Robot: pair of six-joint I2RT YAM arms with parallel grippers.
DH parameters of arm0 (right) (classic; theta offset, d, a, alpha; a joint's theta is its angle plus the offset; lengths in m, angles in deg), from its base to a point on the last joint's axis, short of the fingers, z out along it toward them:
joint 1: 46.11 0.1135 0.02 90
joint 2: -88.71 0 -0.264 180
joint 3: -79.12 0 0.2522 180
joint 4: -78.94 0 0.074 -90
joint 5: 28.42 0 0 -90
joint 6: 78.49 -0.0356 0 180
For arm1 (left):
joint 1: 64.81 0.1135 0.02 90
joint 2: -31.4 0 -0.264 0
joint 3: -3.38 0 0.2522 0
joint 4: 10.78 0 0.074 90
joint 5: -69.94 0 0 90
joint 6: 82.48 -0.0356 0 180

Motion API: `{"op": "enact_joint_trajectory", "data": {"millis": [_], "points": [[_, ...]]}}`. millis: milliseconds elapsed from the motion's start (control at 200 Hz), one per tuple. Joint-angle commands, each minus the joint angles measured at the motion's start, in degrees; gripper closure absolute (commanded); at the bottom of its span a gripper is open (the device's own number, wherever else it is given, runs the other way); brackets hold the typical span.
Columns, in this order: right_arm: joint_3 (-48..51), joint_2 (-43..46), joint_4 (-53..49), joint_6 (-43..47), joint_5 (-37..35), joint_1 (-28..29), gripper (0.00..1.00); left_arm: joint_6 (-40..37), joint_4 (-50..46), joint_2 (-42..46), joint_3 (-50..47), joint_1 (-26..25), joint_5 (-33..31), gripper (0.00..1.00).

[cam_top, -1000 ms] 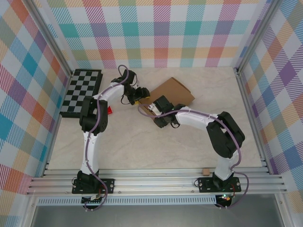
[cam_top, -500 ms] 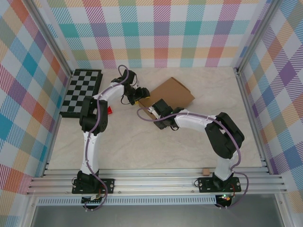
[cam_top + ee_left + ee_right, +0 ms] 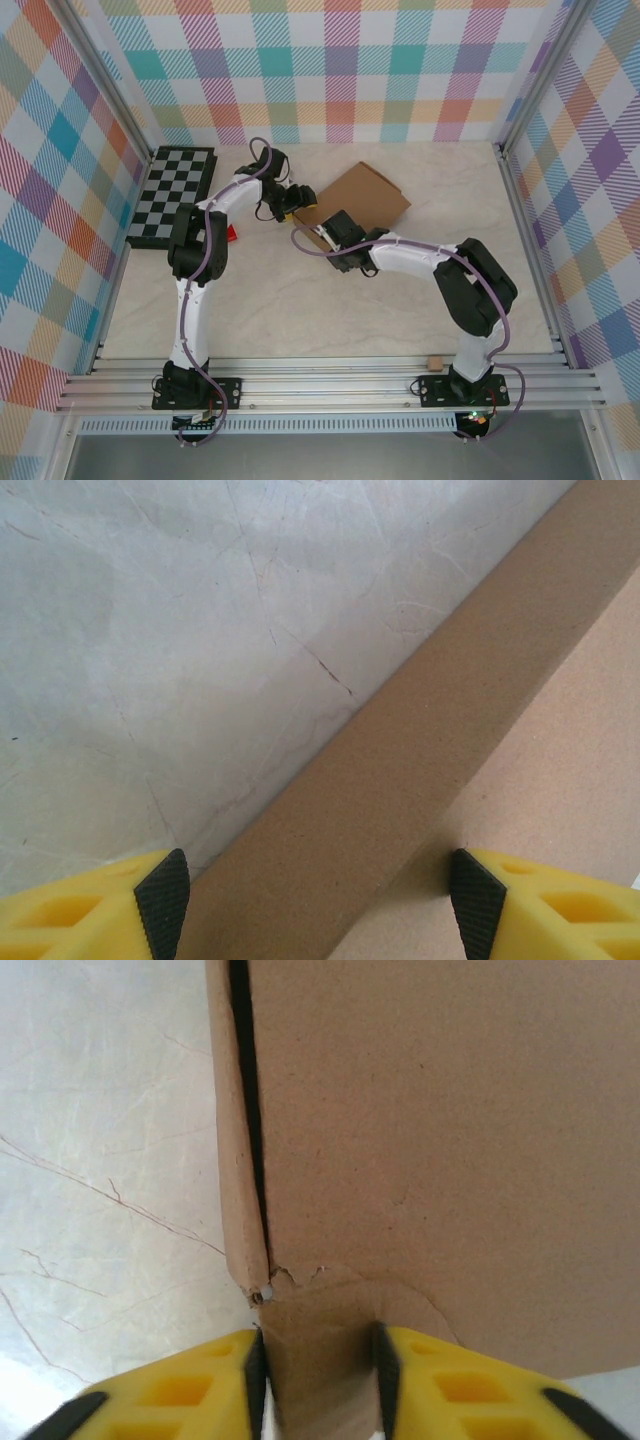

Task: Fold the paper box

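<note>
- Top external view: the paper box [image 3: 366, 196] is recorded lying askew on the tabletop [image 3: 330, 310], toward the far middle, with its plain brown upper face showing.
- The left fingers [image 3: 291, 204] are seen at the box's left corner. The right fingers [image 3: 322, 232] are seen at its near-left edge.
- A black-and-grey chessboard [image 3: 174, 194] lies at the far left, well apart from the box. A small red object [image 3: 233, 234] lies beside the left arm. A tiny cardboard scrap [image 3: 434, 362] sits at the near edge, by the right arm's base.
- Left wrist view: the left fingers [image 3: 163, 890] are spread wide, black pads facing inward. A brown strip of the paper box [image 3: 420, 740] runs diagonally between them.
- One pad stands over the marbled tabletop [image 3: 150, 630], the other over the box's flat panel. No pinch is observed.
- Right wrist view: the right fingers [image 3: 250, 1375] are closing about a narrow cardboard tab at the lower edge of the paper box [image 3: 450, 1140], still part open.
- A ragged tear is noted just above the tab. A dark slit separates the box's side strip from its main panel. Tabletop [image 3: 100, 1160] is visible to the left.
</note>
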Motion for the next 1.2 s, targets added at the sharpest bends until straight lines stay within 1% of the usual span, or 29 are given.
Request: {"op": "enact_joint_trajectory", "data": {"millis": [0, 110, 245, 430, 605, 760, 890, 950, 1080, 1195], "points": [[3.1, 2.1, 2.5, -8.8, 4.1, -0.1, 0.73, 0.9, -4.3, -0.5, -3.2, -0.2, -1.3, 0.28], [6.4, 3.2, 5.5, -14.3, 4.3, -0.2, 0.76, 1.9, -2.7, 0.1, -4.8, -0.2, -0.5, 0.28], [10.5, 4.8, 9.8, -18.2, 4.8, -0.3, 0.79, 2.8, -1.4, 0.6, -6.3, -0.1, 0.3, 0.28], [14.0, 7.1, 13.5, -21.6, 7.8, -0.4, 0.79, 3.8, -0.1, 1.0, -8.0, -0.2, 0.6, 0.28], [16.6, 9.9, 13.3, -24.7, 12.3, -2.4, 0.78, 3.9, -0.2, 1.1, -8.2, 0.0, 0.5, 0.28], [18.5, 13.5, 11.7, -23.5, 11.8, -3.5, 0.77, 4.0, -0.1, 1.1, -8.4, 0.4, -0.1, 0.28], [18.6, 15.9, 9.6, -21.6, 14.2, -4.8, 0.77, 3.7, -0.4, 1.0, -8.4, 0.7, -0.4, 0.28], [17.9, 15.9, 9.2, -20.2, 16.4, -5.2, 0.76, 3.5, -0.5, 0.9, -8.4, 0.7, -0.5, 0.28], [14.8, 13.9, 7.2, -17.2, 17.3, -5.4, 0.76, 3.8, -0.5, 0.6, -8.3, 0.7, -0.2, 0.28], [12.8, 14.5, 6.1, -17.5, 19.0, -6.5, 0.76, 3.8, -0.6, 0.8, -8.3, 0.7, -0.2, 0.28]]}}
